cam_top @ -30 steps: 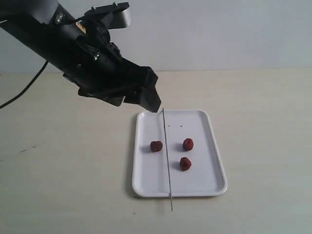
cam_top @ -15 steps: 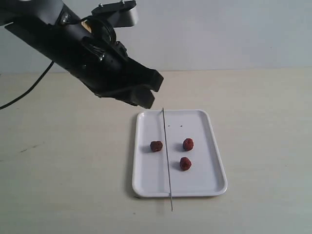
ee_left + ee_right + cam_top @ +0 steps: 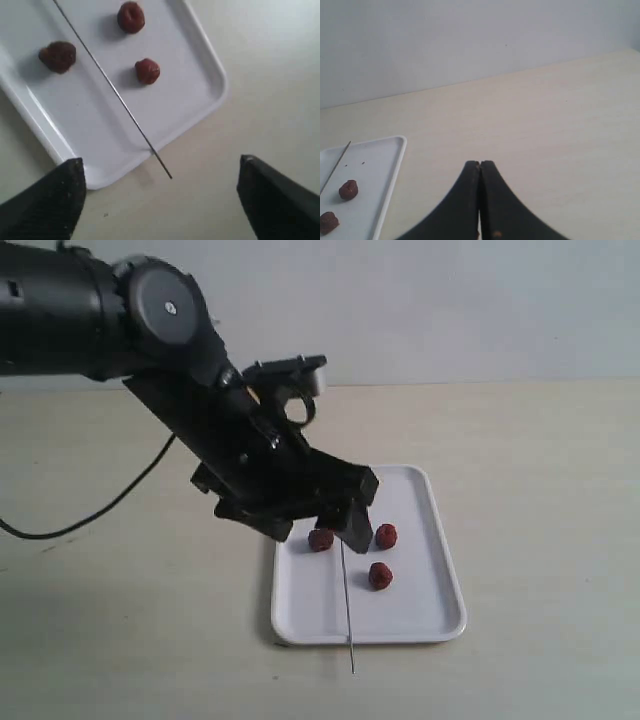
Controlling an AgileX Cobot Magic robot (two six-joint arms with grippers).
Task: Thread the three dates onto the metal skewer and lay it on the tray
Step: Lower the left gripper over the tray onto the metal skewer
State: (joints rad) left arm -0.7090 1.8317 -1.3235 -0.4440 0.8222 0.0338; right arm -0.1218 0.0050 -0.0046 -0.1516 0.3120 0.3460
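Currently three wrinkled, dark red-brown dates (image 3: 380,576) are seen loose on the white tray (image 3: 425,595), one to one side of the thin grey metal skewer (image 3: 346,605) and two to the other. Skewer is laid lengthwise, tip overhanging the rim. Left pincer (image 3: 160,200) is spread wide above the tray, empty. Right pincer (image 3: 480,167) is clenched on nothing over the desk (image 3: 540,490).

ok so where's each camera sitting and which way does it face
exterior view: off the arms, facing the table and wall; shows the left arm over the tray.
left wrist view: above, looking down on skewer and dates; open left gripper frames it.
right wrist view: low, looking across the table; shut right gripper in front.
shared: all three show the tray.
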